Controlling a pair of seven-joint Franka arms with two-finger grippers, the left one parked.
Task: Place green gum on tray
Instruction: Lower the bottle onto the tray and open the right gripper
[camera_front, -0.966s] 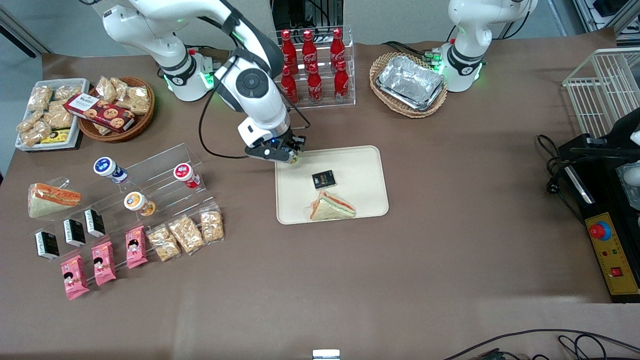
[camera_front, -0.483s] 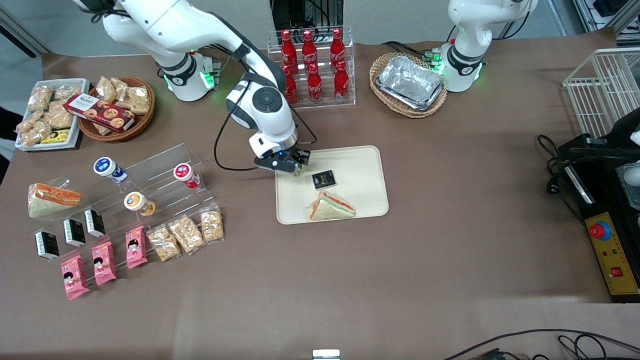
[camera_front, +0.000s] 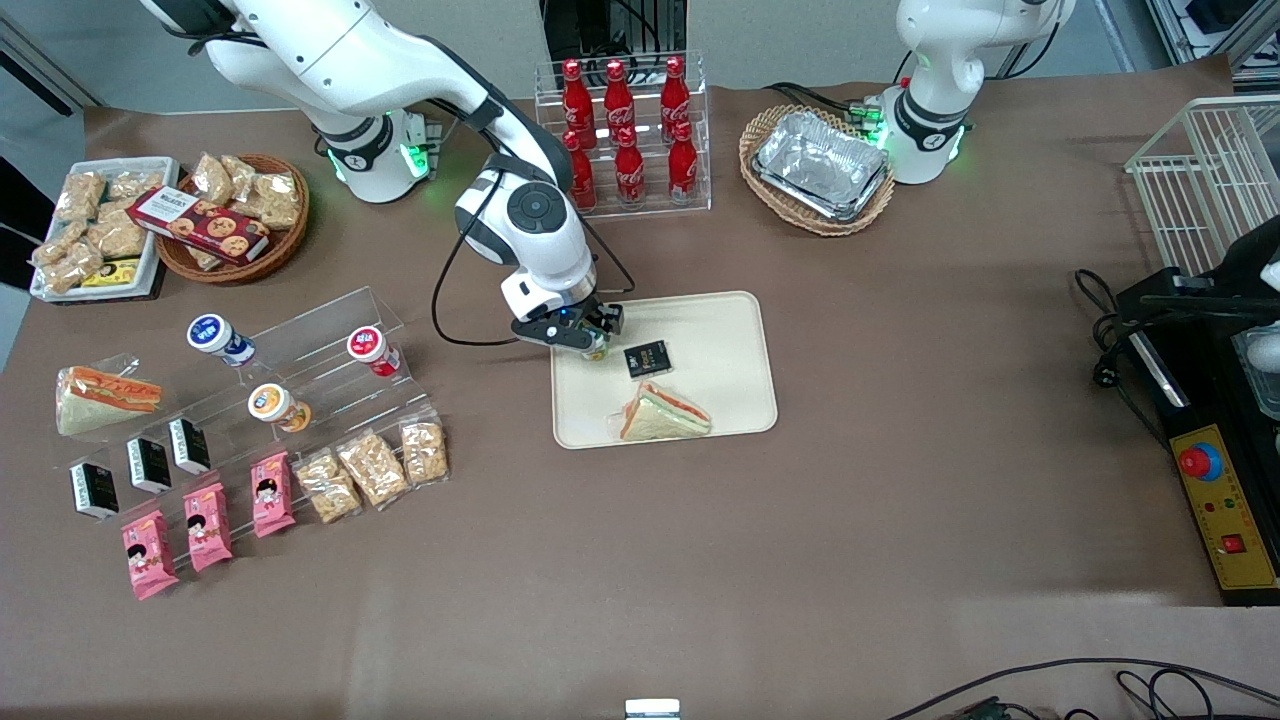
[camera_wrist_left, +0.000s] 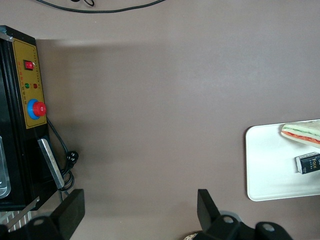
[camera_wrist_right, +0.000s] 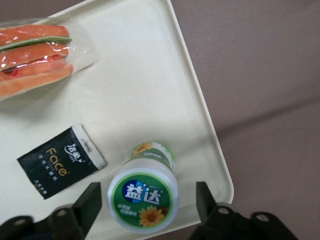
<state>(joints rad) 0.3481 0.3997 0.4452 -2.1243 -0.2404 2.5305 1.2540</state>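
Note:
The green gum (camera_wrist_right: 144, 197) stands upright on the cream tray (camera_wrist_right: 140, 90), near its corner, with its white-and-green lid facing the wrist camera. My right gripper (camera_wrist_right: 147, 197) is right above it, open, with one finger (camera_wrist_right: 91, 202) on each side of the lid and a gap to each. In the front view the gripper (camera_front: 585, 340) hangs over the edge of the tray (camera_front: 720, 340) toward the working arm's end, and only a bit of the gum (camera_front: 597, 351) shows under it.
On the tray lie a black packet (camera_front: 647, 358) beside the gum and a wrapped sandwich (camera_front: 663, 413) nearer the camera. A rack of cola bottles (camera_front: 625, 135) stands farther back. An acrylic shelf (camera_front: 300, 345) holds the blue-, red- and orange-lidded bottles.
My gripper has come nearer the front camera and lower with the gum, from the tray's corner edge to over the tray beside the black packet.

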